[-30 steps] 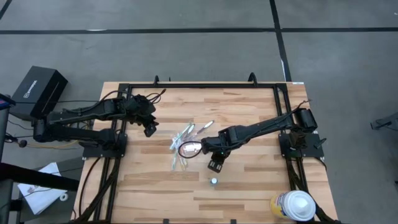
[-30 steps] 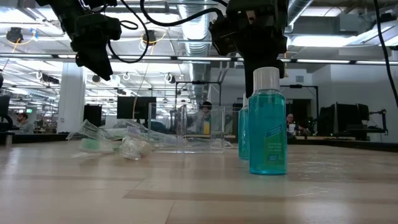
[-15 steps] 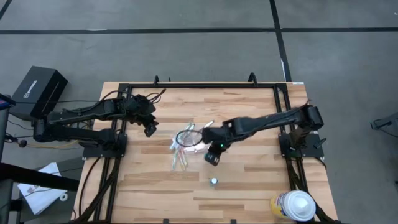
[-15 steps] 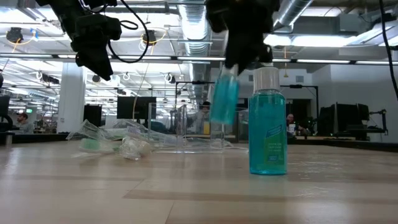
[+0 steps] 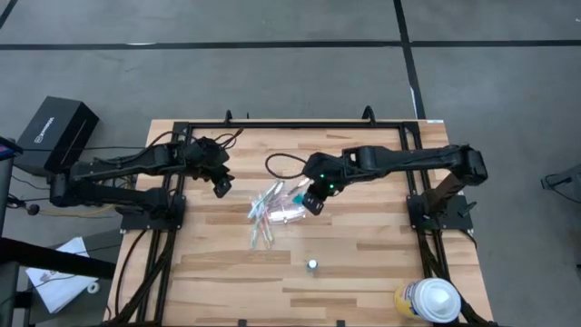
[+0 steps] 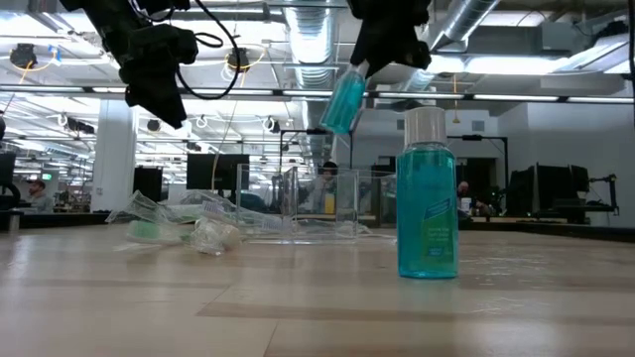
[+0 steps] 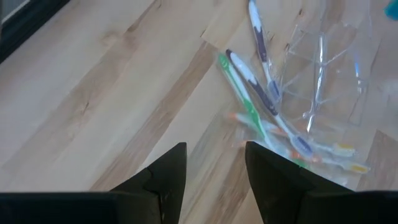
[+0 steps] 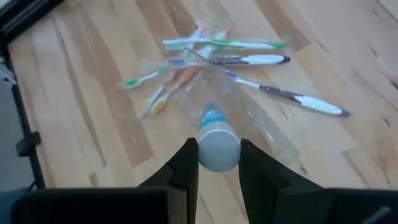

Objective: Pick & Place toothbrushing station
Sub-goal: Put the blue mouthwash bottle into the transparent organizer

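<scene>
**Mia:** What is the biggest thing here?

**Ben:** The wooden table (image 5: pixel 363 263). Two dark arms reach over it. The left gripper (image 5: pixel 219 187) hangs near the left side, doing nothing. Its fingers are spread apart with nothing between them.

**Mia:** And the other arm?

**Ben:** The right gripper (image 5: pixel 316 201) is up in the air above the middle of the table. Its fingers are squeezed on a blue-teal bottle (image 6: pixel 346 100) by the white cap (image 8: pixel 218 148).

**Mia:** Why is it held so high and tilted?

**Ben:** I think it is being carried over to the clear holder (image 8: pixel 249 124), which stands upright right below it. Held high, it will not bump the toothbrushes (image 7: pixel 249 93) scattered next to the holder.

**Mia:** Is there another bottle?

**Ben:** Yes, a second bottle (image 6: pixel 428 193) stands upright near the front of the table, well apart from the pile.

**Mia:** What is hard to see?

**Ben:** The holder is see-through, so its edges are hard to make out. From above, the gripper hides part of the bottle it holds. I cannot count the brushes; they overlap.
</scene>
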Motion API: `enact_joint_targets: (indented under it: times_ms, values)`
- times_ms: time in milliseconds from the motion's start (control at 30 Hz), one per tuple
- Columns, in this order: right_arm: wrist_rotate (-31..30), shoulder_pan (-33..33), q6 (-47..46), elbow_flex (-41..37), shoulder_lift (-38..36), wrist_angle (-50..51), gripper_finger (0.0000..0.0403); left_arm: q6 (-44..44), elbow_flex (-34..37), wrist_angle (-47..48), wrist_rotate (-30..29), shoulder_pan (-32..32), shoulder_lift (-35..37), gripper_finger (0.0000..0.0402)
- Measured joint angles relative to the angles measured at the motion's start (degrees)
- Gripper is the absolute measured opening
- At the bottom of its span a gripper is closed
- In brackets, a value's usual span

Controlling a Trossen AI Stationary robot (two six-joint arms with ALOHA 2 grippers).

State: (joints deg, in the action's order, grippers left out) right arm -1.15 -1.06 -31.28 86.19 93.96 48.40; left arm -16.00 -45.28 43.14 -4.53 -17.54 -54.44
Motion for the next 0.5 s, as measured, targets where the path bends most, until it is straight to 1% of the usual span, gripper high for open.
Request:
enact_joint_targets:
  times_ms: [133,200,267,333,400,467,500]
  values:
    - [1.6,1.4,2.4,0.1,2.3,-1.5,0.0075,-1.0,0.0,-0.7,0.0,0.0,-0.9,0.0159]
    - [2.9,1.9,3.8,-0.2,3.4,0.1,0.0075,-1.0,0.0,-0.7,0.0,0.0,-1.1,0.0159]
    - [4.1,2.3,4.8,0.1,4.8,-1.9,0.0075,-1.2,0.0,-1.7,0.0,0.0,-1.8,0.0159]
    - [4.4,2.4,5.9,-0.1,5.2,0.1,0.0075,-1.2,0.1,-1.4,0.0,-0.2,-2.0,0.0159]
    - [4.6,2.4,6.3,0.2,6.9,-2.3,0.0075,-1.2,0.0,-2.8,0.0,-0.2,-2.7,0.0159]
    - [4.8,2.7,7.1,-0.2,7.7,0.3,0.0075,-1.1,0.1,-2.5,0.0,-0.2,-3.2,0.0159]
    - [5.0,2.9,7.4,0.1,8.2,-0.2,0.0075,-1.1,0.0,-3.7,0.0,-0.2,-3.6,0.0159]
